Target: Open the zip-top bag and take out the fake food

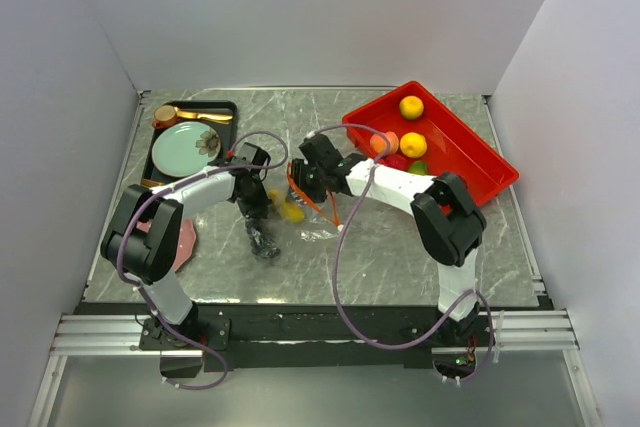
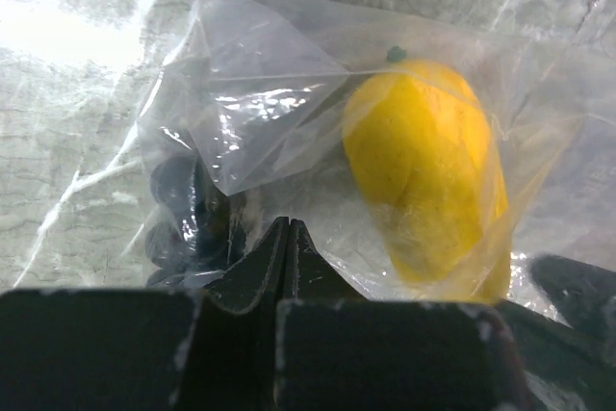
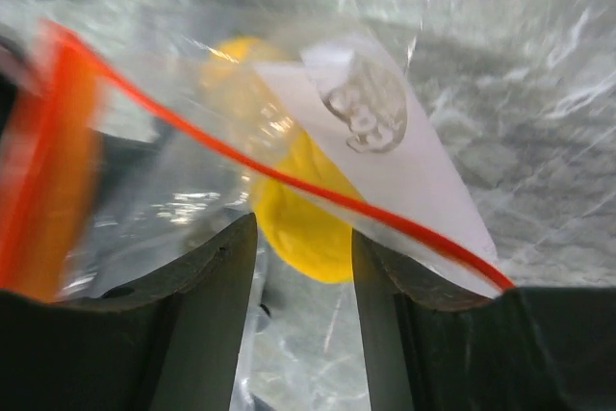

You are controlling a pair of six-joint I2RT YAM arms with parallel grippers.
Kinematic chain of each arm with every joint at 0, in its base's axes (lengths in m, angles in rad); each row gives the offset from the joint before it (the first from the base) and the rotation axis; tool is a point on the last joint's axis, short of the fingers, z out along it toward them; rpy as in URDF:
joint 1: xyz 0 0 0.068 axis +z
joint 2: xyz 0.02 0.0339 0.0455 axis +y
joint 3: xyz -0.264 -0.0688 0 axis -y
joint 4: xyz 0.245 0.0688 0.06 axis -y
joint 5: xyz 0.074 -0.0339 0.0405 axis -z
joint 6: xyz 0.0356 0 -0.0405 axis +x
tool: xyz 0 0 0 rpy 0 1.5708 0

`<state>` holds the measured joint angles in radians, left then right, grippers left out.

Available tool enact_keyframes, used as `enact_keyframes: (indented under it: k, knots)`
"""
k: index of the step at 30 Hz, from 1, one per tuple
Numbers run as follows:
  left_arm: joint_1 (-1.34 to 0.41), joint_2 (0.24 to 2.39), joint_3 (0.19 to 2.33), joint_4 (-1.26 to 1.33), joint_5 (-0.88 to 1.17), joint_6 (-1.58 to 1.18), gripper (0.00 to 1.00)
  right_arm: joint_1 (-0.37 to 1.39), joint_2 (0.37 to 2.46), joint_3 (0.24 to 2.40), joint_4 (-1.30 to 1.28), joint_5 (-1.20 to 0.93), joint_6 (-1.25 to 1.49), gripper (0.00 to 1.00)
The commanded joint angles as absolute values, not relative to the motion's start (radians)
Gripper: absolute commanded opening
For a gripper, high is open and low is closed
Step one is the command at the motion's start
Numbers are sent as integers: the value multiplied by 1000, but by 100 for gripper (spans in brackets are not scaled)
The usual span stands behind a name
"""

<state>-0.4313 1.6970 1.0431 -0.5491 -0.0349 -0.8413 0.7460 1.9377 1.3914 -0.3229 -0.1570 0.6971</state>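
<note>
The zip-top bag [image 1: 312, 219] lies crumpled at the table's middle, its orange-red zip strip [image 3: 289, 180] running across the right wrist view. Inside it I see a yellow fruit [image 2: 423, 170] and dark purple grapes [image 2: 183, 209]. My left gripper [image 2: 287, 228] is shut, pinching the clear plastic close to the grapes; in the top view it [image 1: 255, 219] is at the bag's left side. My right gripper [image 3: 303, 238] is open at the bag's mouth, with the yellow fruit [image 3: 303, 223] just beyond its jaws; in the top view it [image 1: 298, 185] is over the bag's far end.
A red tray [image 1: 470, 152] at the back right holds two yellow-orange fruits [image 1: 411, 107], a peach one [image 1: 383, 143] and a green one [image 1: 418, 167]. A black tray with a mint-green plate [image 1: 185, 147] and gold cutlery [image 1: 195, 115] stands back left. A pink plate [image 1: 182, 242] lies under the left arm.
</note>
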Motion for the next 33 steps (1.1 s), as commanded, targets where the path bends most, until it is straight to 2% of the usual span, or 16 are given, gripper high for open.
enact_keyframes:
  k: [1,9,16,21,24,26,28,33]
  knots:
    - [-428,1700,1071,-538,-8,-808,1,778,1971,1408,-344,-130,672,51]
    - [-431,1710,1071,-519,17,-805,1,807,1991,1399,-353,-112,660,53]
    - [-434,1717,1075,-514,21,-804,1,819,2008,1420,-373,-98,650,61]
    - [-434,1720,1080,-517,18,-804,1,822,2008,1417,-367,-100,658,63]
    - [-434,1721,1081,-522,8,-804,1,822,2011,1417,-371,-98,666,52]
    - [-433,1720,1083,-532,3,-810,1,822,1999,1405,-371,-100,672,38]
    - [-433,1723,1086,-561,-46,-824,1,819,1974,1388,-376,-89,681,28]
    - [-428,1733,1081,-580,-103,-844,1,807,1919,1359,-393,-89,687,22]
